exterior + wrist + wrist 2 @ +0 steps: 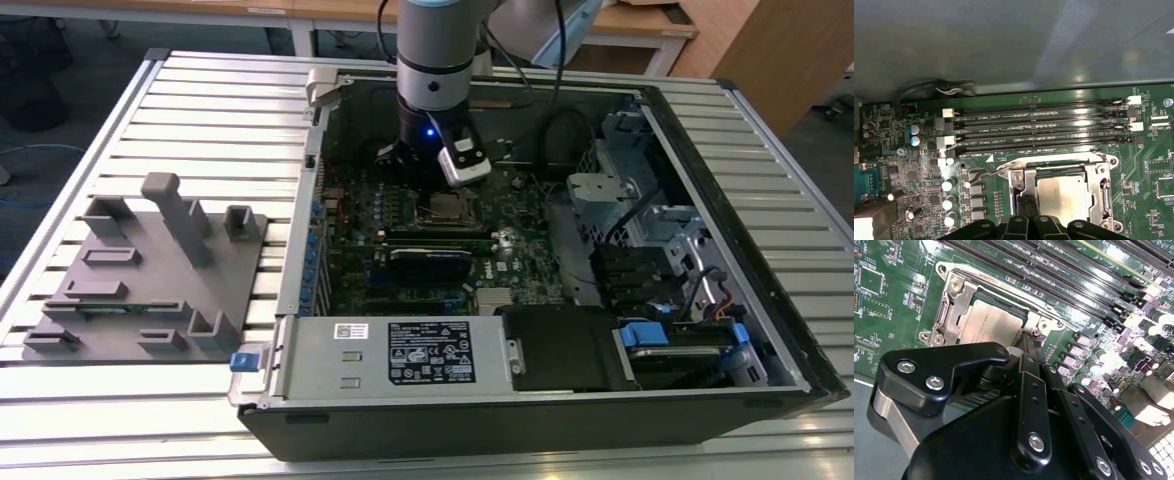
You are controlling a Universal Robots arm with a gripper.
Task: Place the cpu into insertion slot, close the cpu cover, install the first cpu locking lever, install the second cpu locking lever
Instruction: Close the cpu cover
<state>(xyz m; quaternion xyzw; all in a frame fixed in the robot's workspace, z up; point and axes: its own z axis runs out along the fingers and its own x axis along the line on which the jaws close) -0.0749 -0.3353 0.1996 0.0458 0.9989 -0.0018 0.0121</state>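
- Where the arm reaches down at the exterior view's upper middle, one open computer case lies. It holds one green motherboard and, lower in that view, one power supply box.
- Four long black memory slots run side by side next to the insertion slot.
- One gripper, fingers drawn together, hangs at the slot's edge; whether they pinch anything I cannot tell.
- One cpu cover lies flat on the slot.
- One cpu sits in the cover's cut-out, just beside the fingertips.

Slatted metal table, wooden desks behind, floor seemingly dark.
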